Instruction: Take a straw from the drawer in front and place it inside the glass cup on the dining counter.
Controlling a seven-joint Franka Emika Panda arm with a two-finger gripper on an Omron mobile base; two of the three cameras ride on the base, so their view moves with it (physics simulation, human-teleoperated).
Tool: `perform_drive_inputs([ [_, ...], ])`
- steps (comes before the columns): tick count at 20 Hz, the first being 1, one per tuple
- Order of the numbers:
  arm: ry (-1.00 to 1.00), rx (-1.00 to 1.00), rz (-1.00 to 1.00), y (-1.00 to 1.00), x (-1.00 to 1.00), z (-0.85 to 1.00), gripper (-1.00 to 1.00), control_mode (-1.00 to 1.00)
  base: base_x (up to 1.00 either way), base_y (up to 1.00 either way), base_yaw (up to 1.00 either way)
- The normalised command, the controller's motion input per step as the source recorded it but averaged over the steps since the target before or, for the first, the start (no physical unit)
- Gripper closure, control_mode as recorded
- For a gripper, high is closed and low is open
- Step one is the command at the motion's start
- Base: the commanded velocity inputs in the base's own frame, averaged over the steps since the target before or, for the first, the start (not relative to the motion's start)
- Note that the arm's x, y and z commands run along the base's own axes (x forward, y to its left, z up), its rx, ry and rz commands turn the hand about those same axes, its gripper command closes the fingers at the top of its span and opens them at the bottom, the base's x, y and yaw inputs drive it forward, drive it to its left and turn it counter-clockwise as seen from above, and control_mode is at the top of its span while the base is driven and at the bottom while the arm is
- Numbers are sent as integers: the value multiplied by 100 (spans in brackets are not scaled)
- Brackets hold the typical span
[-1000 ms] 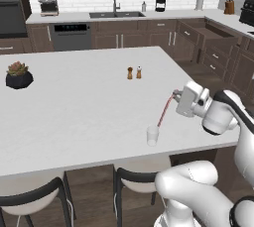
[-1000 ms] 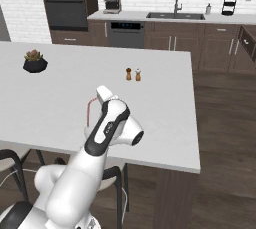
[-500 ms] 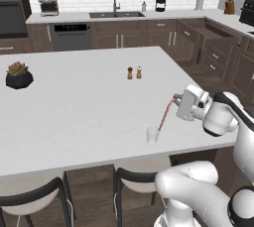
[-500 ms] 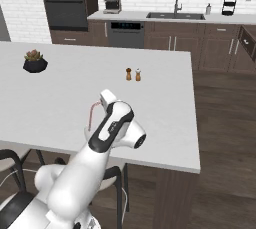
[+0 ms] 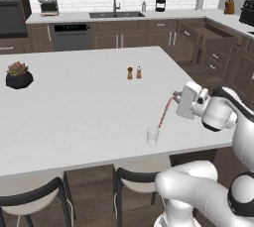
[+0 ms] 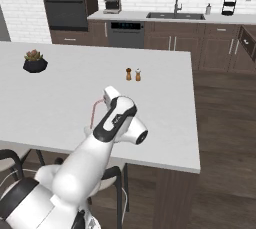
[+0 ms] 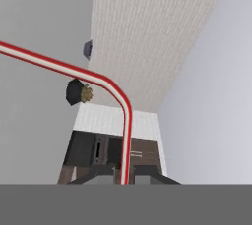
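Observation:
My gripper hangs over the near right part of the white dining counter, shut on the upper end of the red-pink straw. The straw slants down and left, and its lower tip is at the rim of the small clear glass cup, which stands near the counter's front edge. From the right base view, the straw drops from the gripper in front of the arm. In the hand view the straw rises between the fingertips, then bends off to the left. A dark-brown drawer stands pulled out at the far right.
Two small shakers stand mid-counter, and a potted plant sits at the far left. Stools are tucked under the counter's front edge. Wall cabinets, a sink and appliances line the back.
The hand with the straw has only shifted slightly above the cup. The straw is still gripped, and the cup has not moved.

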Motion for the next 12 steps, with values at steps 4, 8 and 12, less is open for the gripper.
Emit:
perform_drive_inputs([
  [4,-12,-2,-2,20,14,-56,100,-100,0,0,0],
  [8,-14,-4,-2,25,20,-58,100,-100,0,0,0],
  [12,-16,-8,-2,17,28,-60,100,-100,0,0,0],
])
